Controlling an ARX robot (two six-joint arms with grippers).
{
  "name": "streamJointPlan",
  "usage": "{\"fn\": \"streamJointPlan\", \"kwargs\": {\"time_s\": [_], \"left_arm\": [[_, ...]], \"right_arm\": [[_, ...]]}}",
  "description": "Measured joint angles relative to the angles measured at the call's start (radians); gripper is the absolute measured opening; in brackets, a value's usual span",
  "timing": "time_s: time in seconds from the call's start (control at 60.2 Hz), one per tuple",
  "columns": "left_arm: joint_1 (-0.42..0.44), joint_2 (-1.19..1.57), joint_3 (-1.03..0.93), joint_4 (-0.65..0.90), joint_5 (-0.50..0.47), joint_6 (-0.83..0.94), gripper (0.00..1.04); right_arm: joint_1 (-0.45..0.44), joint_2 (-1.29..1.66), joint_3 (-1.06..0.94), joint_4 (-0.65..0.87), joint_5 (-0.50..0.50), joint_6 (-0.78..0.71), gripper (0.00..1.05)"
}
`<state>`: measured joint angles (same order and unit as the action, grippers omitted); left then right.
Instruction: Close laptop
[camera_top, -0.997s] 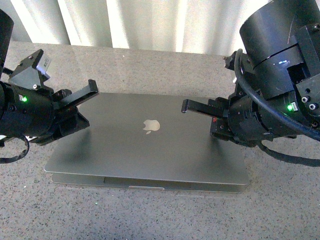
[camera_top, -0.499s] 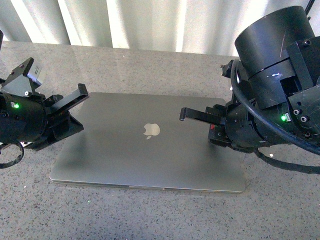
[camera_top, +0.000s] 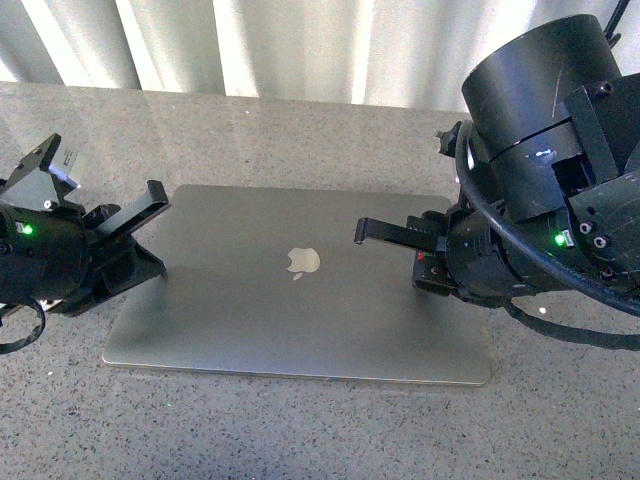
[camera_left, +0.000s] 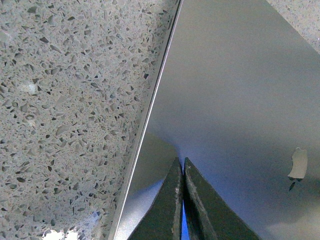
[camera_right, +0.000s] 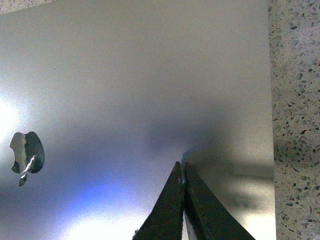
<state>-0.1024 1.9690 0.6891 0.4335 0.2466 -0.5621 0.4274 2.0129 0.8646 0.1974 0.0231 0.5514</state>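
The laptop (camera_top: 300, 290) lies flat and closed on the speckled stone table, grey lid up with its pale apple logo (camera_top: 301, 262) in the middle. My left gripper (camera_top: 155, 192) is shut and empty, its tips over the lid's left edge. My right gripper (camera_top: 364, 232) is shut and empty, over the lid's right half. In the left wrist view the shut fingers (camera_left: 181, 167) point at the lid (camera_left: 235, 85) near its edge. In the right wrist view the shut fingers (camera_right: 181, 170) point at the lid (camera_right: 130, 75). Keys and screen are hidden.
The stone table (camera_top: 300, 130) runs round the laptop on all sides. Pale curtains (camera_top: 300, 40) hang behind the far edge. Both arm bodies stand at the laptop's left and right sides.
The lid has gone down from slightly raised to flat on the base. My left gripper has drawn back to the left. My right gripper has barely moved.
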Motion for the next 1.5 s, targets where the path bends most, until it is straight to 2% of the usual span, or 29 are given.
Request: {"fn": "streamJointPlan", "kwargs": {"time_s": [0.199, 0.332, 0.449, 0.499, 0.532, 0.582, 0.632, 0.665, 0.781, 1.047, 1.08, 1.114, 1.163, 1.197, 1.247, 1.263, 1.313, 1.463, 1.496], "left_arm": [[0.010, -0.003, -0.006, 0.007, 0.001, -0.005, 0.04], [0.026, -0.042, -0.018, 0.019, -0.030, -0.007, 0.04], [0.045, -0.122, -0.024, 0.074, -0.126, 0.013, 0.04], [0.058, -0.178, -0.024, 0.117, -0.194, 0.042, 0.04], [0.071, -0.240, -0.024, 0.178, -0.273, 0.074, 0.04], [0.093, -0.340, -0.024, 0.257, -0.372, 0.123, 0.04], [0.102, -0.396, -0.022, 0.282, -0.403, 0.142, 0.04], [0.107, -0.425, -0.019, 0.289, -0.412, 0.154, 0.09], [0.113, -0.448, -0.018, 0.293, -0.420, 0.176, 0.30], [0.109, -0.425, -0.028, 0.288, -0.412, 0.188, 0.78], [0.109, -0.425, -0.031, 0.298, -0.401, 0.201, 0.82], [0.109, -0.422, -0.050, 0.360, -0.346, 0.252, 0.77], [0.107, -0.428, -0.106, 0.485, -0.263, 0.360, 0.67], [0.104, -0.441, -0.139, 0.523, -0.256, 0.409, 0.61], [0.100, -0.475, -0.191, 0.550, -0.244, 0.459, 0.52], [0.100, -0.489, -0.210, 0.555, -0.244, 0.475, 0.49], [0.101, -0.547, -0.277, 0.568, -0.247, 0.516, 0.34], [0.101, -0.660, -0.396, 0.572, -0.246, 0.541, 0.03], [0.101, -0.693, -0.426, 0.569, -0.246, 0.547, 0.04]], "right_arm": [[-0.001, -0.003, 0.000, 0.007, 0.023, -0.015, 0.01], [-0.003, -0.024, -0.019, 0.069, 0.105, -0.085, 0.01], [-0.016, -0.093, -0.059, 0.200, 0.216, -0.255, 0.01], [-0.026, -0.138, -0.074, 0.262, 0.245, -0.349, 0.01], [-0.038, -0.186, -0.090, 0.326, 0.268, -0.451, 0.01], [-0.055, -0.248, -0.109, 0.398, 0.268, -0.570, 0.01], [-0.071, -0.312, -0.128, 0.427, 0.252, -0.699, 0.01], [-0.082, -0.351, -0.142, 0.428, 0.243, -0.758, 0.02], [-0.096, -0.442, -0.171, 0.422, 0.239, -0.866, 0.22], [-0.096, -0.435, -0.179, 0.418, 0.233, -0.912, 0.68], [-0.096, -0.435, -0.179, 0.418, 0.233, -0.914, 0.75], [-0.096, -0.434, -0.179, 0.420, 0.235, -0.911, 0.80], [-0.100, -0.422, -0.217, 0.555, 0.270, -0.843, 0.75], [-0.109, -0.420, -0.266, 0.680, 0.269, -0.772, 0.68], [-0.123, -0.432, -0.319, 0.774, 0.256, -0.716, 0.61], [-0.135, -0.451, -0.356, 0.819, 0.247, -0.678, 0.55], [-0.164, -0.514, -0.429, 0.856, 0.225, -0.625, 0.43], [-0.229, -0.647, -0.567, 0.858, 0.166, -0.579, 0.11], [-0.245, -0.692, -0.604, 0.849, 0.146, -0.574, 0.01]]}}
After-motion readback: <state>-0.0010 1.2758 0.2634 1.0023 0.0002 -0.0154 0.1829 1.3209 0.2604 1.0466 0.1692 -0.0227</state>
